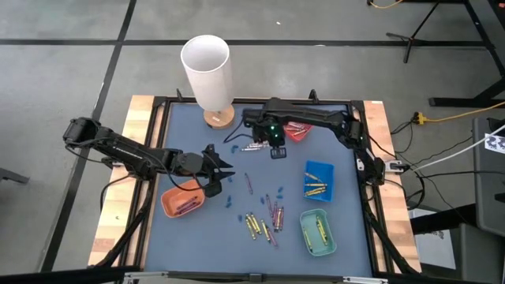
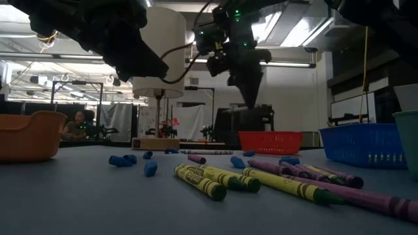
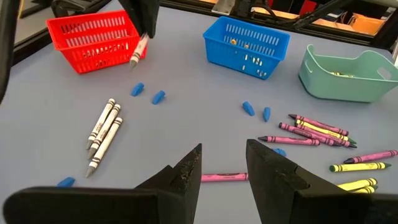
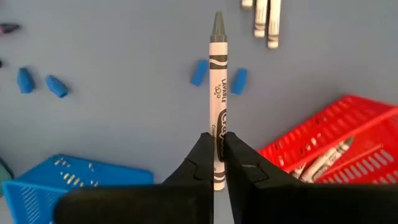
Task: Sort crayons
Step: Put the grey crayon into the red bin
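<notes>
My right gripper (image 4: 216, 146) is shut on a silver-grey crayon (image 4: 217, 74), above the table beside the red tray (image 1: 300, 132). It also shows in the left wrist view (image 3: 144, 28). My left gripper (image 3: 224, 168) is open and empty. It hangs over a pink crayon (image 3: 225, 178) near the orange tray (image 1: 181, 201). Three silver-grey crayons (image 3: 104, 130) lie flat on the table. Pink and yellow crayons (image 1: 264, 219) lie loose near the front. More crayons lie in the red, blue (image 1: 319, 180), green (image 1: 317, 233) and orange trays. My right gripper pinches the silver-grey crayon's rear part (image 4: 217, 127) between its two fingers. The crayon lies across the fingers and sticks out sideways from them, point first. The fingers point almost straight down. The crayon (image 3: 137, 53) is held clear of the table.
A tall white cylinder (image 1: 207, 67) on a wooden base stands at the table's far edge. Small blue bits (image 3: 146, 93) are scattered on the mat. A raised dark frame (image 1: 158, 134) borders the table.
</notes>
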Robot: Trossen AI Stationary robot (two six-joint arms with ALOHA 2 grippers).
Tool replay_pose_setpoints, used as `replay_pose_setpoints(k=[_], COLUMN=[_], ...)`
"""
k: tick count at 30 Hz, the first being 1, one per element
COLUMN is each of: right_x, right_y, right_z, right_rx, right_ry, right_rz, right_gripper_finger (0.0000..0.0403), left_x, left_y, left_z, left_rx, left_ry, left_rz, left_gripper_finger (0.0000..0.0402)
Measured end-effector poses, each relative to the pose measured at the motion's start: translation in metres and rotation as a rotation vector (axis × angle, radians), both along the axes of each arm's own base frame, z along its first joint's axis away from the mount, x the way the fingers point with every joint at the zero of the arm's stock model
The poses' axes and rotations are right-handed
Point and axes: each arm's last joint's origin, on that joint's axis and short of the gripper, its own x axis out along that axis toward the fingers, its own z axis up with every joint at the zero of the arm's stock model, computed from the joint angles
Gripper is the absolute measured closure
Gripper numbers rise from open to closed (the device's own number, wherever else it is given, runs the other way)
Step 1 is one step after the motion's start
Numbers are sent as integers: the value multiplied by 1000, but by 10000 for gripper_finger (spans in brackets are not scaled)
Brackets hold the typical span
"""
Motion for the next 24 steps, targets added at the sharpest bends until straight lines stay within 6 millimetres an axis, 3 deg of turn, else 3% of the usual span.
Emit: replay_pose_setpoints(k=[24], right_x=[-56], right_y=[-116], right_z=[7], right_rx=[5], right_ry=[14], right_rz=[-321], right_gripper_finger=[388], left_x=[0], left_y=[0], left_z=[0], left_rx=[1], left_ry=[1], left_rz=[0], left_gripper_finger=[292])
